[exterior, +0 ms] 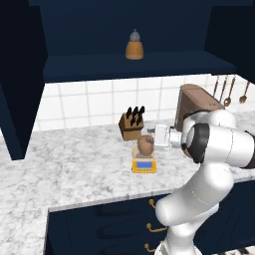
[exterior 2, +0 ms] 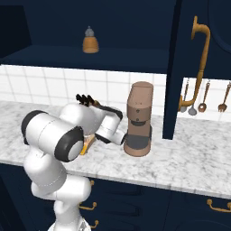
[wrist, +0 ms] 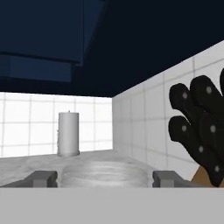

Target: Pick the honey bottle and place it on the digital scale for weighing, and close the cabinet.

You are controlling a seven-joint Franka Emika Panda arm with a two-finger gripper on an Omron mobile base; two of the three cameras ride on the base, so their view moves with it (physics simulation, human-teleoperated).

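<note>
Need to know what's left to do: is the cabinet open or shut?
Open: the cabinet doors swing outward, baring a shelf with the orange bottle.

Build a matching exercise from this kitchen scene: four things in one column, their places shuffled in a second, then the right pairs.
Things:
1. honey bottle
2. orange beehive bottle
3. knife block
4. coffee machine

Places:
A. on the open cabinet shelf
B. on the counter by the tiled wall, behind the scale
C. on the digital scale
D. on the counter to the right of the arm

Pairs: 1-C, 2-A, 3-B, 4-D
</note>
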